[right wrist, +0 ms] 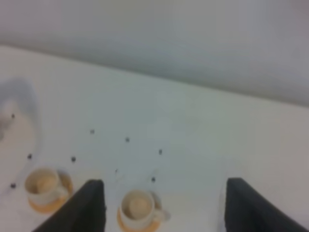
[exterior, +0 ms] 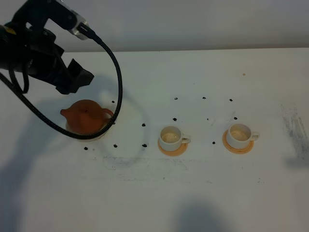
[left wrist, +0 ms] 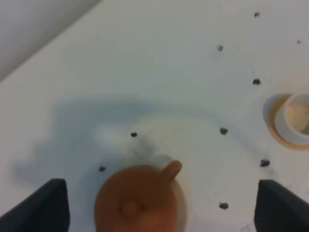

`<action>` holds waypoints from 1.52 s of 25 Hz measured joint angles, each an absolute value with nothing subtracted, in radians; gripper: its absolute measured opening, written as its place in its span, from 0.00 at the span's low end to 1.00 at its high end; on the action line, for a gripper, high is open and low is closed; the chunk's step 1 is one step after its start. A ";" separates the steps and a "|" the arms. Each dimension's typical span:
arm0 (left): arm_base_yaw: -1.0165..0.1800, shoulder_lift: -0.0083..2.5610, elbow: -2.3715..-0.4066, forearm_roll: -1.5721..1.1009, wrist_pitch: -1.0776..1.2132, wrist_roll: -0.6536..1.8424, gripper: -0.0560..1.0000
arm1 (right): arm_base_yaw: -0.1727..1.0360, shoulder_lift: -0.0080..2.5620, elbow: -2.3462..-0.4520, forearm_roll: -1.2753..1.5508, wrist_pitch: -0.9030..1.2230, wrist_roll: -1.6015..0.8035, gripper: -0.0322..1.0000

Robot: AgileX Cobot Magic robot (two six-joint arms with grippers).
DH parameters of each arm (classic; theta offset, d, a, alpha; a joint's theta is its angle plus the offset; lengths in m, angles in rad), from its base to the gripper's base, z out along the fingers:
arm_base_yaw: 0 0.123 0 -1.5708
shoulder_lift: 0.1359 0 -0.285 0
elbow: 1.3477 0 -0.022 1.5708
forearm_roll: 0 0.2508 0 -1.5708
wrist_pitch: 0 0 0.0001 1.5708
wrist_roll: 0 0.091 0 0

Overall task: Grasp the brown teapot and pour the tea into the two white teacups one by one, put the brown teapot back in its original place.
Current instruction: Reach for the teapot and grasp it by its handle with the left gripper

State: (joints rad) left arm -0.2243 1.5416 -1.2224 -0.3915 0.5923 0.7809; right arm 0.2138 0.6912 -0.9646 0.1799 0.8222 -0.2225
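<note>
White table (exterior: 193,193) bears the brown teapot (exterior: 87,116) on its beige coaster (exterior: 72,132); left claw (left wrist: 160,205) and right claw (right wrist: 166,208) hang spread.

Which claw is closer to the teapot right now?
Left. The left claw hangs open just above the teapot; the right claw is far off, near the cups.

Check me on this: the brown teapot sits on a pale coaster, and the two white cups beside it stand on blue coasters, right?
Not quite. The cups' coasters are orange, not blue, as the exterior high view shows. The brown teapot does sit on its pale coaster, with the two white cups beside it.
</note>
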 joint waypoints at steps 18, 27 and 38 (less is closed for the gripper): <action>-0.224 1.657 -1.222 -0.342 0.523 0.788 0.75 | 0.214 0.418 -0.730 0.189 0.827 -0.193 0.53; -0.224 1.657 -1.222 -0.340 0.500 0.796 0.75 | 0.214 0.244 -0.656 0.182 0.885 -0.196 0.53; -0.231 1.690 -1.222 -0.340 0.481 0.798 0.75 | 0.214 0.088 -0.595 0.157 0.995 -0.153 0.53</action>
